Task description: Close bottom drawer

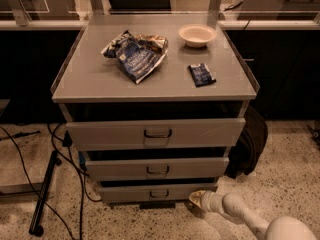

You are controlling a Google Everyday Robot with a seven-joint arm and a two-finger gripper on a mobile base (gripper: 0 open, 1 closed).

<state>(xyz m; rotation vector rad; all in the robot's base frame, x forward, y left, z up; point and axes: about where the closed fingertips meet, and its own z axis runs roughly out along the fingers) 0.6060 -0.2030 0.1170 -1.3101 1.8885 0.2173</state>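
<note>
Down low at the foot of the cabinet sits the hand (pixel 196 204), pale and rounded, close to the speckled floor (pixel 290 169). Its white arm (pixel 240 216) trails away from it toward the lower right corner. Whether the hand is spread or closed I cannot tell from where I stand, and I see nothing in its hold.

Just to the hand's left is the bottom drawer (pixel 125 194), the lowest and narrowest of the three grey fronts. It stands pulled out, with a dark gap showing above its panel. The hand is right at the drawer's lower right corner, but I cannot tell whether it touches the panel. The drawer's small dark pull handle (pixel 159 194) lies further left of the hand, at the middle of the front.

Above and to the left of the hand comes the mid-sized drawer (pixel 120 170), also out. Higher up is the widest drawer (pixel 110 134), jutting furthest of all.

Far above the hand, the counter (pixel 90 81) carries three things. There is a crumpled blue and silver chip bag (pixel 136 54) up to the left, and a small dark packet (pixel 202 74) almost straight overhead. A shallow pale bowl (pixel 197 35) sits beyond that, near the back edge.

Up and to the right of the hand, a black bag (pixel 250 144) leans against the cabinet's side. Well off to the hand's left, dark cables (pixel 20 154) loop over the floor beside a black pole (pixel 44 194).
</note>
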